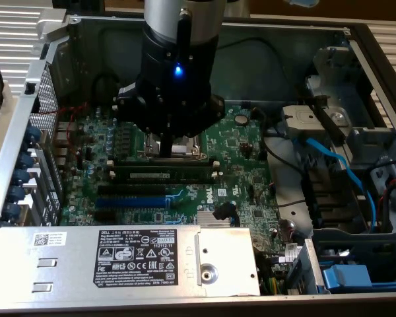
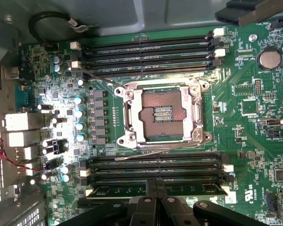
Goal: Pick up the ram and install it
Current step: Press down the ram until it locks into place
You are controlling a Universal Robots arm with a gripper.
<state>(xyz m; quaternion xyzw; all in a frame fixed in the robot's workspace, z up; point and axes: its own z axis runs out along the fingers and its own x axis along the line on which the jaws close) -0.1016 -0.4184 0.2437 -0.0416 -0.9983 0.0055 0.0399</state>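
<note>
The ram (image 1: 160, 176) is a long dark green stick with a white label, standing in a black memory slot between white end clips, just below the CPU socket (image 2: 161, 114). In the wrist view the ram (image 2: 118, 190) fills the slot of that bank farthest from the socket. My gripper (image 1: 169, 152) hangs over the socket side of that slot. Its two black fingers (image 2: 148, 202) are pressed together, so the gripper (image 2: 155, 184) is shut with nothing between them. The tips hang short of the ram, on its socket side, at mid-length. They do not touch it.
A second bank of memory slots (image 2: 146, 47) lies beyond the socket. Blue and black expansion slots (image 1: 132, 198) run beside the ram. A silver power supply (image 1: 119, 254) borders the board in front. Blue cables (image 1: 336, 165) and drive bays stand at the exterior view's right.
</note>
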